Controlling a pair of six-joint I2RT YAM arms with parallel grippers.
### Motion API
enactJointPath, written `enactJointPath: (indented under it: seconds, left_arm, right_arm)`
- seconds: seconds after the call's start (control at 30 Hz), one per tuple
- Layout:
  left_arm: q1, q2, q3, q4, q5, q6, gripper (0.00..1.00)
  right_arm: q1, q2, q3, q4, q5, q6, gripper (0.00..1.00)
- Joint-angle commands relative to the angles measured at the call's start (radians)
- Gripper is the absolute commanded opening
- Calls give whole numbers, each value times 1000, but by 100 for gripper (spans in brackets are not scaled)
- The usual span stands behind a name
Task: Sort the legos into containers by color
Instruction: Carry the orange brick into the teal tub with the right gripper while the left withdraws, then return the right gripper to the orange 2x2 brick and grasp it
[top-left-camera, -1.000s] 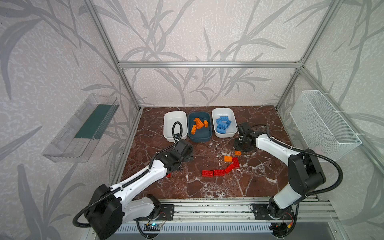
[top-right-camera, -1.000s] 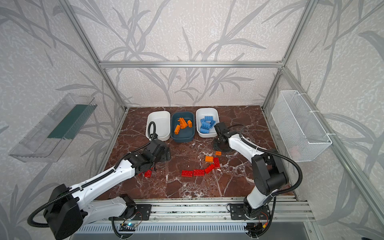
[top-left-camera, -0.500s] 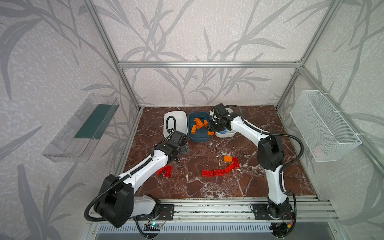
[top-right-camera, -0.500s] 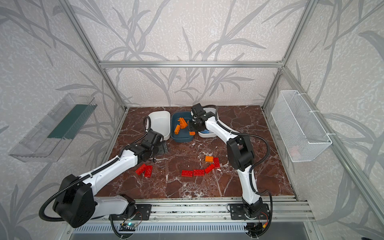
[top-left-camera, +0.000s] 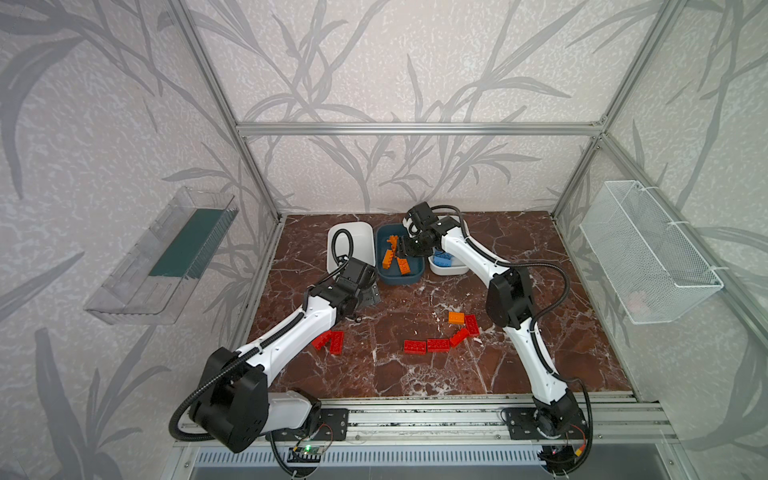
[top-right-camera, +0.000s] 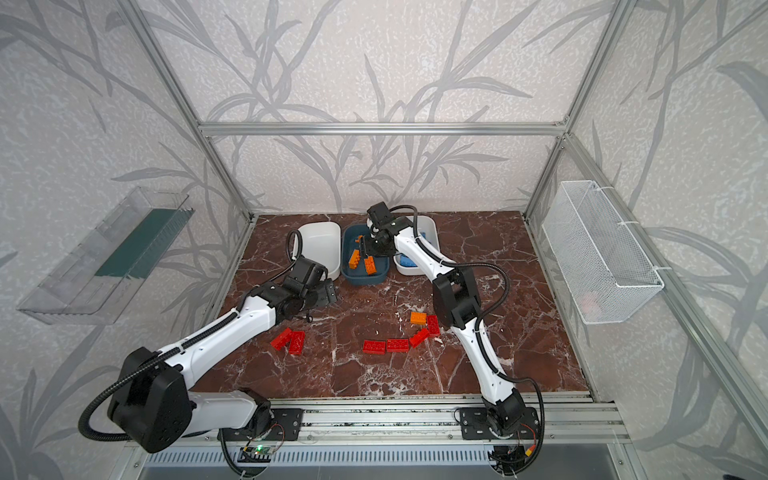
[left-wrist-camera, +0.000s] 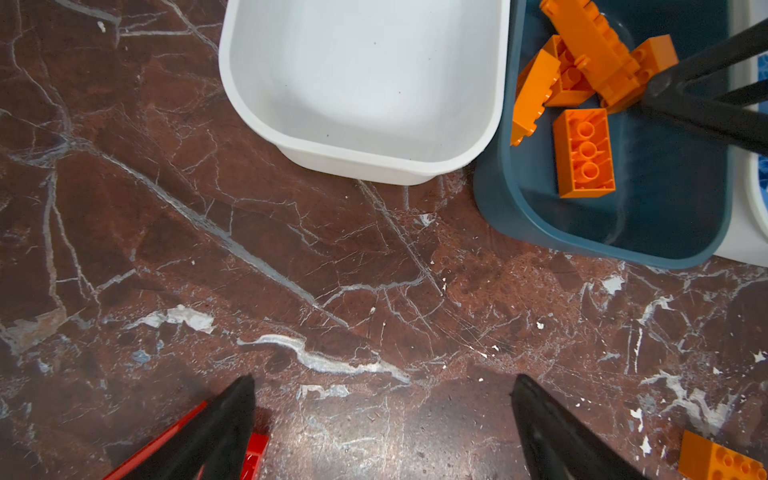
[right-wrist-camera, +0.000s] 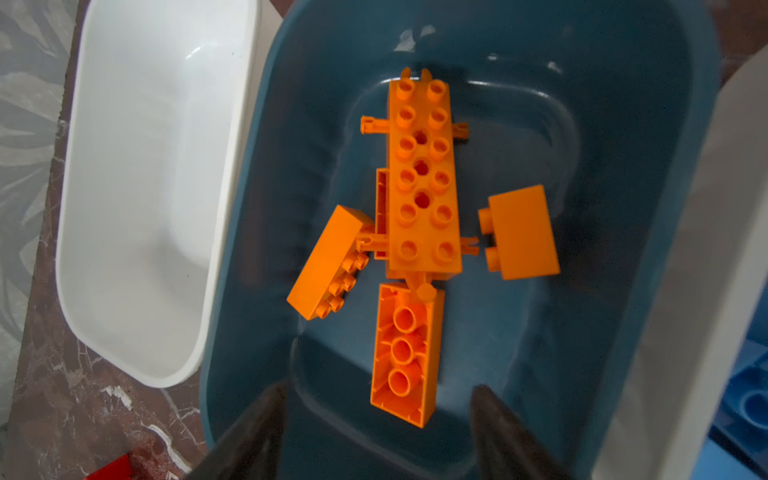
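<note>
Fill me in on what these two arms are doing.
They're sorting studded plastic bricks by colour. The right gripper hangs open over the dark teal plastic tub, where orange bricks lie. The left gripper, also open, is above the marble table near the empty white tub. Red bricks and one orange brick lie unsorted on it.

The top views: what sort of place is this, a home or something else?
Most likely a robotics lab test cell. An aluminium frame encloses a marble-patterned tabletop, the left arm and right arm are bolted to a front rail, and containers and legos are laid out for sorting.
</note>
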Motion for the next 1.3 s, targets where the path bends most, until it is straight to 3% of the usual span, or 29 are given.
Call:
enactJointPath:
  seconds: [0.0, 0.13, 0.3, 0.47, 0.7, 0.97, 1.27]
  left_arm:
    - [3, -48, -19, -26, 3, -16, 95]
    - [2, -84, -26, -28, 29, -11, 95]
    - [-29, -157, -78, -4, 64, -28, 95]
    - [-122, -230, -155, 40, 49, -38, 95]
    - [-235, -267, -221, 64, 17, -77, 96]
    - [-284, -332, -242, 28, -31, -94, 95]
    - [-308, -406, -246, -37, -69, -114, 96]
  right_arm:
    - [25, -115, -61, -7, 20, -25, 77]
    - [29, -263, -245, 65, 20, -13, 77]
    - [38, -496, -600, 182, 41, 18, 77]
    - [58, -699, -930, 233, 114, 35, 83]
    - [61, -876, -1303, 381, 59, 132, 84]
    - [61, -957, -1458, 448, 75, 158, 83]
    - [60, -974, -1472, 358, 162, 146, 84]
